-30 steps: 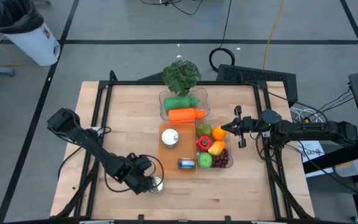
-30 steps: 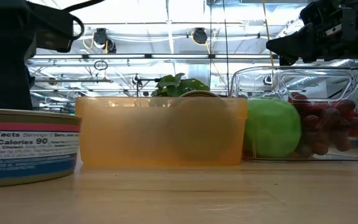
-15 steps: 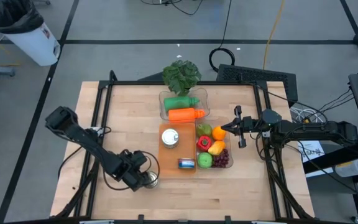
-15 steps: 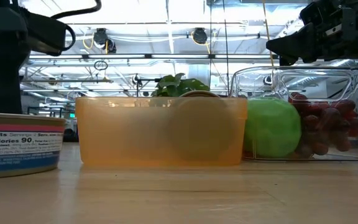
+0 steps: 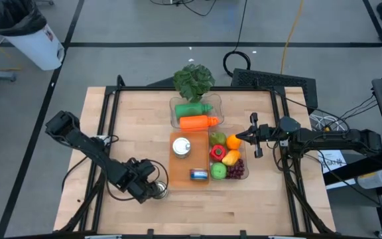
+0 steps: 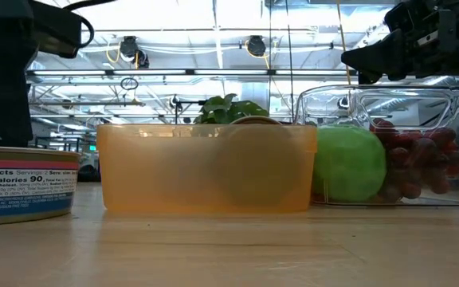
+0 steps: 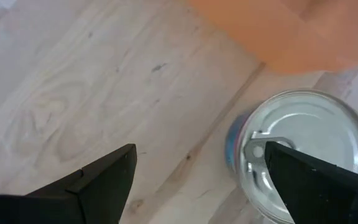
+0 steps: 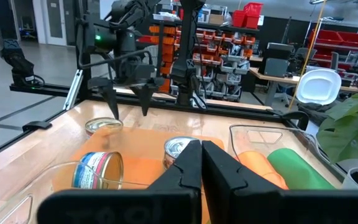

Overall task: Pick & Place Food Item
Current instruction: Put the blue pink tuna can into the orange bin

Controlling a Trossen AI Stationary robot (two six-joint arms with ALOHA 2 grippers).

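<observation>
dark fingers (image 7: 104,180) of the left gripper (image 5: 152,188) stand spread wide, gripping nothing, above a tin can (image 5: 159,193) that sits upright on the wooden table (image 5: 131,126), just beside the orange tray (image 5: 178,178). over by the clear fruit container (image 5: 239,156), the right gripper (image 5: 253,135) hangs pinched together and empty.

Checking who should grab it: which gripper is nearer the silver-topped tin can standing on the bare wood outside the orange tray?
Left. The left gripper, open, hovers right by the tin can; the right gripper, shut, waits across the table beside the clear fruit container.
</observation>
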